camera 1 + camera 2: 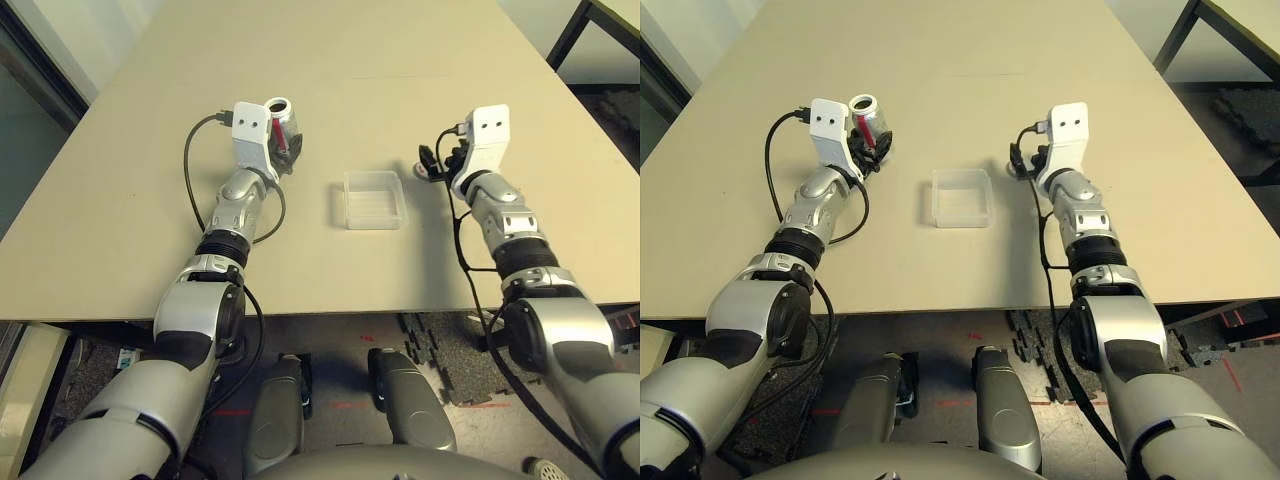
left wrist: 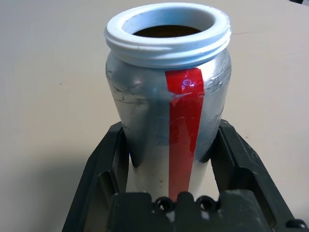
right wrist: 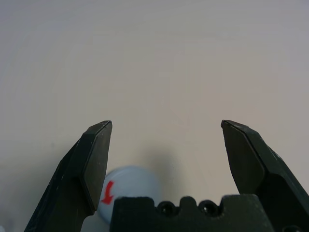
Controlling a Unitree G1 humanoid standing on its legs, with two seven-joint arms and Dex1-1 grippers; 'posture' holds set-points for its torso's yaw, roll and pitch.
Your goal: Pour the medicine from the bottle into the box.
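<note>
Beige table [image 1: 330, 90], wide and matt, running away from the robot toward a far edge; beyond its near edge a grey floor with dark foam mats [image 1: 450, 360], and at the far right corner a black frame leg [image 1: 570, 30]. Left arm: silver forearm reaching forward over the left part of the table, a black cable [image 1: 190, 170] looping from the wrist camera housing. Right arm: likewise extended on the right side, with its own black cable [image 1: 462, 240] hanging down along the forearm. Box [image 1: 374, 199]: clear shallow square tray, lying flat on the table between the two arms, nearer the right gripper than the left, touched by neither, with open table on all sides. Left gripper [image 2: 169, 159]: black fingers pinching the bottle [image 2: 169, 96] at its lower body. Bottle: silvery, upright, a red strip down its side, white threaded mouth uncapped, dark inside; well left of the box. Right gripper [image 3: 166, 145]: fingers spread wide with nothing between them, just right of the box's far corner. Cap [image 3: 128, 186]: small, round, pale, with a red mark, lying on the table beneath the right gripper, partly hidden behind one finger [image 3: 87, 169].
</note>
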